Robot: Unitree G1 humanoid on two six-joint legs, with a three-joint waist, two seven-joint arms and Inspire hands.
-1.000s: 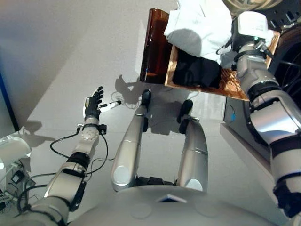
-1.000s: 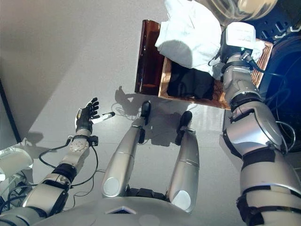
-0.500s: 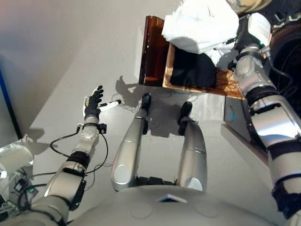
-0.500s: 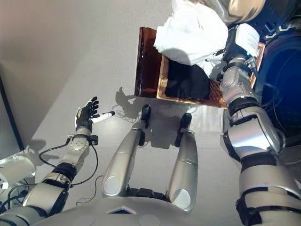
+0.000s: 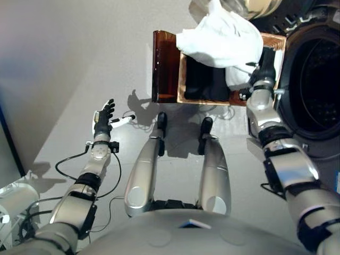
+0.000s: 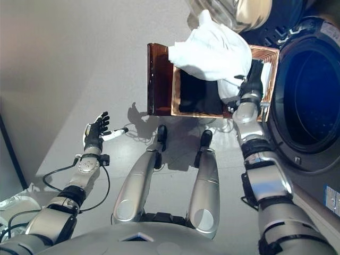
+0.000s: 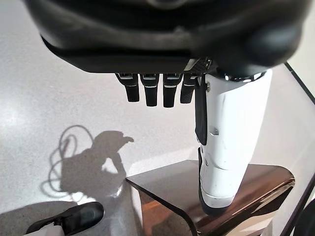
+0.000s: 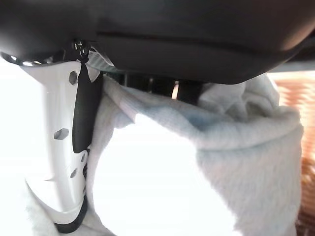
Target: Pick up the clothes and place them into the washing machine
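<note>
right hand point(image 6: 249, 85) is curled on white cloth point(image 6: 212, 53), held above basket point(image 6: 159, 85) beside washer point(image 6: 303, 90). step: carry phase. next: cloth to be swung thru drum opening, then released. left hand point(image 5: 104, 118) is spread, idle.

No text, number or sign could be read anywhere. A small pale label point(image 6: 333, 200) sat on the front of the dark-doored washing machine point(image 6: 303, 95) at the right edge, near its lower corner, but its print was too small to make out. The brown woven laundry basket point(image 6: 159, 79) carried no lettering that showed.
</note>
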